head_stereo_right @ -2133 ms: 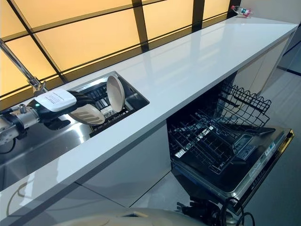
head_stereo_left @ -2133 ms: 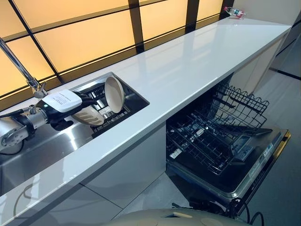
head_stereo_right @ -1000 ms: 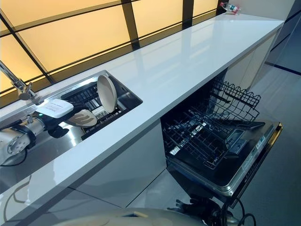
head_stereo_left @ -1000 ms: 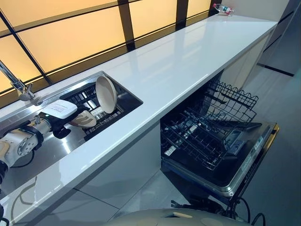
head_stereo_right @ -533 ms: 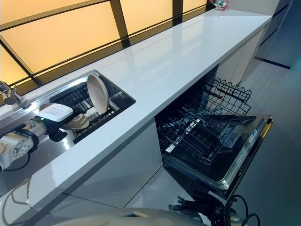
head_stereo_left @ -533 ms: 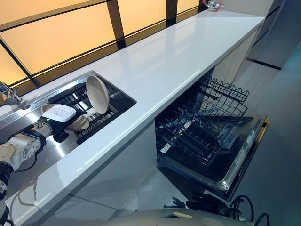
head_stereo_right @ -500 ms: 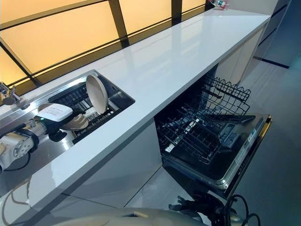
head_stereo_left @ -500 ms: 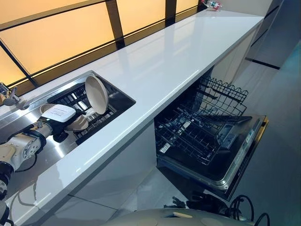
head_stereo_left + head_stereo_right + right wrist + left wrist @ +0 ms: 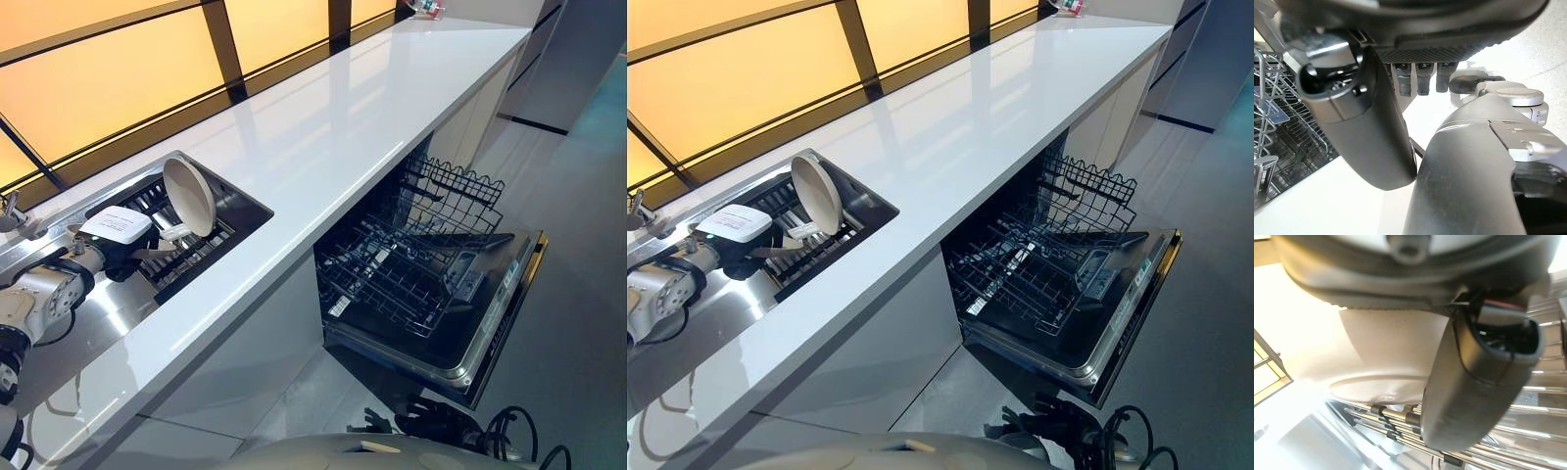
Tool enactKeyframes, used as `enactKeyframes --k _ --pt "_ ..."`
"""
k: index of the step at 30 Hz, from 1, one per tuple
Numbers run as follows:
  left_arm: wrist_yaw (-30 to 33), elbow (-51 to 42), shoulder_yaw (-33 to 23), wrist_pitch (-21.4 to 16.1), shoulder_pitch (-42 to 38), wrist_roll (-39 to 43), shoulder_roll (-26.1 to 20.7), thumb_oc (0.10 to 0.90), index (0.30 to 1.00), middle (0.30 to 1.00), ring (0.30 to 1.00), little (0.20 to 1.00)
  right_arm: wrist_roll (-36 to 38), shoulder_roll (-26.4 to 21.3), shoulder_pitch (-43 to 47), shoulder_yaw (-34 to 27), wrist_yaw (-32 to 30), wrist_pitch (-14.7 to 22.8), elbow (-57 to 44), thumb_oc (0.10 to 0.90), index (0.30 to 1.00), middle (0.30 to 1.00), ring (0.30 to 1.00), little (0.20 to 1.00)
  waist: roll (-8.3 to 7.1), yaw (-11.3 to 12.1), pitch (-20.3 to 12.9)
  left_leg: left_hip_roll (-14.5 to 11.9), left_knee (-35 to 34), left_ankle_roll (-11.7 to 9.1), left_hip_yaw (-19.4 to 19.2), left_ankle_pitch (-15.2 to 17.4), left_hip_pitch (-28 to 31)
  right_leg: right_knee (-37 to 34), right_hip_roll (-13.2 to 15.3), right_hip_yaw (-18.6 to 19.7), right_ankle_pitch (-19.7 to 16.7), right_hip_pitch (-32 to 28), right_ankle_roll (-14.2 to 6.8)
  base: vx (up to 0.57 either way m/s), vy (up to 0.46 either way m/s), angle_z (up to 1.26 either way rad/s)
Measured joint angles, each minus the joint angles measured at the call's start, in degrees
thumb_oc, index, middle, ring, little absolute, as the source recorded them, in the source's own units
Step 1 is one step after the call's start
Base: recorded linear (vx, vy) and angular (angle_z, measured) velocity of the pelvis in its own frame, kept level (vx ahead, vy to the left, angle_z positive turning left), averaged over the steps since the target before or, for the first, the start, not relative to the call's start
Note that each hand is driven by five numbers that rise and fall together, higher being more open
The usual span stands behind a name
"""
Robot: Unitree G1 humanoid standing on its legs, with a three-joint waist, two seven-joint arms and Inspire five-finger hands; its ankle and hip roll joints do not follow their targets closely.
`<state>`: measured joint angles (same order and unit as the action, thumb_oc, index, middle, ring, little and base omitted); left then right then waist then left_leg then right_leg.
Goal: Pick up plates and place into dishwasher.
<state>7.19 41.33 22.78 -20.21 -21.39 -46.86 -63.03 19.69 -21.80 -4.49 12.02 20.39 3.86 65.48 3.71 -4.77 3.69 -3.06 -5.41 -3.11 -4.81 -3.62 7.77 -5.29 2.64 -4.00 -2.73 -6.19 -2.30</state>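
Plate, cream round ceramic (image 9: 188, 195), is seen upright in dark sink rack (image 9: 211, 245), left of frame, left hand (image 9: 122, 251) beside it | left wrist view: plate (image 9: 1386, 352) close, thumb (image 9: 1479, 382) near its rim, grasp cannot be told; thumb should be seated on rim before lifting | right wrist view: right hand (image 9: 1415, 73) fingers relaxed, nothing held.

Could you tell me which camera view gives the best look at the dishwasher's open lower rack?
The left eye view shows the lower rack best: pulled out over the open door, all its wire tines visible and bare. The right eye view shows nearly the same. The right wrist view catches just a corner of its wires beside the right hand.
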Motion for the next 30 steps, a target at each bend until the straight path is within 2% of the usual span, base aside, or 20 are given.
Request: enactKeyframes --k 12,14,17,22,24,30 --pt "3.6 0.7 0.0 0.3 0.0 -0.2 0.0 0.1 0.3 0.3 0.3 0.2 0.1 0.0 -0.2 0.2 0.1 0.2 -0.7 0.8 0.9 0.9 0.9 0.9 -0.12 0.1 0.1 0.0 0.0 0.0 0.1 0.0 0.0 0.0 0.0 -0.1 0.0 0.0 0.0 0.0 -0.008 0.0" --pt "3.7 0.4 0.0 0.5 0.0 0.6 0.0 0.1 0.3 0.3 0.3 0.2 -0.5 -0.1 -0.7 0.4 0.0 1.2 -2.3 0.8 0.9 0.9 0.9 0.9 -0.19 0.2 0.1 0.0 0.0 0.0 0.2 0.0 -0.1 0.0 0.0 -0.1 -0.2 0.0 0.3 0.0 -0.039 0.02" --pt "3.7 -0.1 0.0 1.4 0.0 2.3 0.0 0.1 0.3 0.3 0.3 0.2 -1.0 -0.4 -1.8 2.1 -0.9 2.5 -5.4 0.8 0.9 0.9 0.9 0.9 -0.37 0.3 0.2 0.0 0.0 0.0 0.3 0.0 -0.1 0.0 0.0 -0.3 -0.2 0.0 0.3 0.01 -0.039 0.03" --pt "3.1 -4.5 -0.3 5.0 0.1 6.6 0.0 0.1 0.3 0.3 0.3 0.2 -1.5 -0.4 -2.7 2.5 -3.9 3.2 -9.8 0.8 0.9 0.9 0.9 0.9 -0.78 0.9 0.5 0.1 0.0 0.1 0.8 -0.1 -0.2 0.0 0.1 -1.1 -0.1 -0.3 0.2 0.01 -0.044 0.06" --pt "2.2 -6.9 -1.0 6.5 0.6 7.0 -0.1 0.1 0.3 0.3 0.3 0.2 0.2 -0.6 -2.7 2.4 -3.7 3.0 -11.7 0.8 0.9 0.9 0.9 0.9 -0.89 1.5 0.5 0.1 0.0 0.1 1.0 -0.1 -0.3 0.0 0.1 -1.2 0.0 -0.3 0.0 0.01 -0.046 0.03" --pt "0.8 -11.7 -3.9 7.6 1.7 12.5 -0.7 0.1 0.3 0.3 0.3 0.2 5.7 -0.4 -3.3 2.5 1.0 2.1 -21.2 0.8 0.9 0.9 0.9 0.9 -1.49 1.7 0.9 0.1 0.0 0.1 2.1 -0.2 -0.4 0.0 0.1 -1.9 -0.1 -0.5 0.2 0.01 -0.05 0.07"
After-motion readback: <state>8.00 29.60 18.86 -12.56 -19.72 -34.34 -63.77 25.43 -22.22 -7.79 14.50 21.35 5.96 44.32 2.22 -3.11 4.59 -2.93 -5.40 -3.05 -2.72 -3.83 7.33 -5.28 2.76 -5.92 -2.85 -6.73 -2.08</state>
